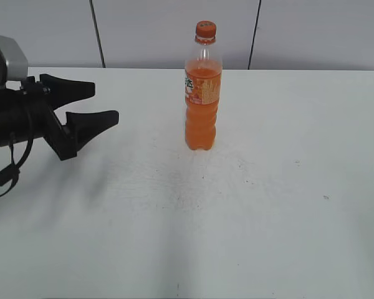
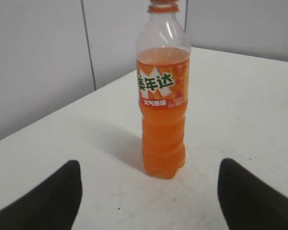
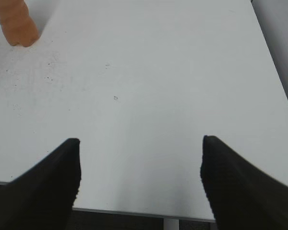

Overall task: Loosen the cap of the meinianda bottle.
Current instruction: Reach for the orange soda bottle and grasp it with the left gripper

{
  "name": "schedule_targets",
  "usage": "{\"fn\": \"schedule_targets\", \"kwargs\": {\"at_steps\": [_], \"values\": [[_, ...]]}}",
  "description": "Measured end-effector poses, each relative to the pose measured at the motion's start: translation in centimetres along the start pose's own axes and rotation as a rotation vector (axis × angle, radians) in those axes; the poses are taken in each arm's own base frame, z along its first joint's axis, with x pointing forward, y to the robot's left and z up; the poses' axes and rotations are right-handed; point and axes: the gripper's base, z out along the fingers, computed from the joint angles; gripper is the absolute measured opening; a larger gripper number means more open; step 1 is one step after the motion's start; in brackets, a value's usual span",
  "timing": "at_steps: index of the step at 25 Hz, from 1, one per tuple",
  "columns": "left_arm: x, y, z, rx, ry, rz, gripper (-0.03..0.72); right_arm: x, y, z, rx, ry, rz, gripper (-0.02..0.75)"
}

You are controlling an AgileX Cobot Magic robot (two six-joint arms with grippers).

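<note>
The meinianda bottle (image 1: 202, 103) stands upright at the middle back of the white table, clear plastic with orange liquid and an orange-and-white label. Its orange cap (image 1: 206, 28) sits on top. The bottle also shows in the left wrist view (image 2: 163, 110) with the cap (image 2: 164, 5) at the top edge, and its ribbed base shows in the right wrist view (image 3: 15, 24). My left gripper (image 1: 103, 103) is open and empty, well to the left of the bottle; it also shows in the left wrist view (image 2: 149, 179). My right gripper (image 3: 140, 155) is open and empty above the table's near edge.
The white table (image 1: 287, 187) has small dark specks on its top. A grey panelled wall (image 1: 149, 31) stands behind it. The table's front edge (image 3: 134, 211) and right edge (image 3: 278, 86) show in the right wrist view.
</note>
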Motion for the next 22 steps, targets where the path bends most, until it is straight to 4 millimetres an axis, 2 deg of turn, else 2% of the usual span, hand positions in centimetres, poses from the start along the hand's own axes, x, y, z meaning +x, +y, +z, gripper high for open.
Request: {"fn": "schedule_targets", "kwargs": {"at_steps": [3,9,12,15,22], "values": [[0.1,1.6,0.9,0.064,-0.004,0.002,0.533,0.0,0.0,0.0,0.0,0.0,0.0,0.585],[0.0,4.6,4.6,0.242,0.017,0.089,0.534,0.0,0.0,0.0,0.0,0.0,0.0,0.585],[0.3,5.4,6.5,0.294,-0.009,0.098,0.595,0.0,0.0,0.0,0.0,0.0,0.0,0.585],[0.6,5.9,8.6,0.353,-0.025,0.076,0.659,0.0,0.0,0.0,0.0,0.0,0.0,0.585],[2.2,5.9,13.9,0.441,-0.025,0.025,0.678,0.0,0.0,0.0,0.0,0.0,0.0,0.585]]}}
